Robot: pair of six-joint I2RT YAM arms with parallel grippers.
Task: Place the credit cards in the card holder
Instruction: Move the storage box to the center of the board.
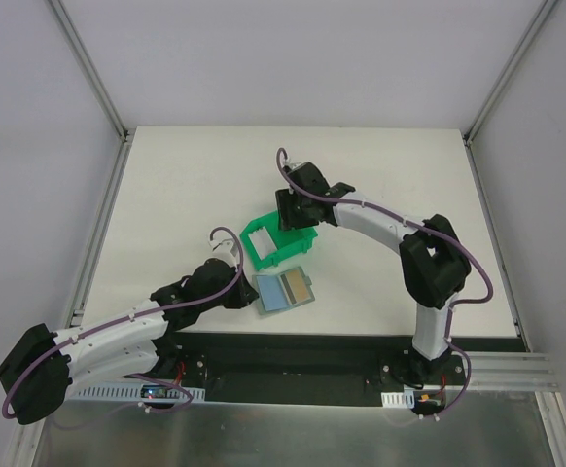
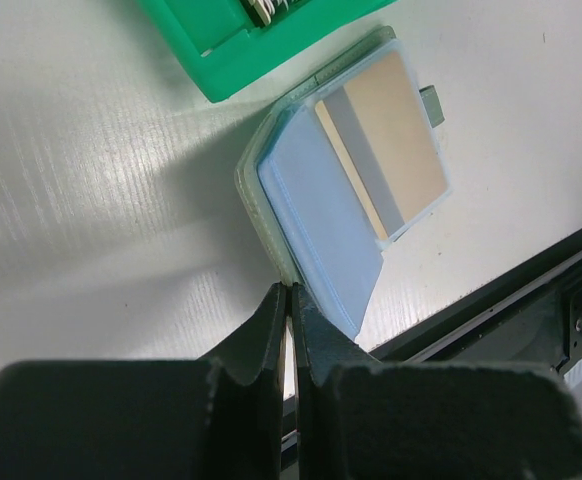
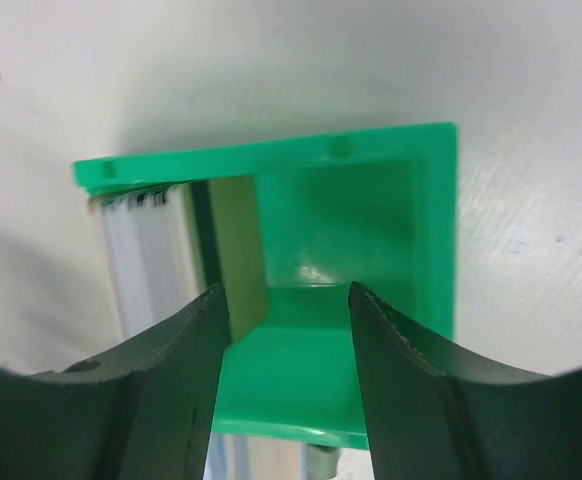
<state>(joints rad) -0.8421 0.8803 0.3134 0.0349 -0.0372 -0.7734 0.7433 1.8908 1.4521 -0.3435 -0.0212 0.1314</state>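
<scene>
The card holder (image 1: pixel 275 295) lies open near the table's front edge, with a tan-orange credit card (image 1: pixel 301 286) in its right leaf. In the left wrist view the holder (image 2: pixel 321 210) shows a bluish leaf beside the tan card (image 2: pixel 396 130). My left gripper (image 2: pixel 289 292) is shut on the holder's near edge; it also shows in the top view (image 1: pixel 249 290). More whitish credit cards (image 3: pixel 146 260) and a tan one (image 3: pixel 239 245) stand on edge in a green bin (image 3: pixel 351 350). My right gripper (image 3: pixel 283 300) is open over the bin, its left finger beside the tan card.
The green bin (image 1: pixel 288 251) sits just behind the holder, its card stack (image 1: pixel 261 236) at its left end. My right gripper (image 1: pixel 295 222) hangs over it. The black front rail (image 2: pixel 511 310) runs close by the holder.
</scene>
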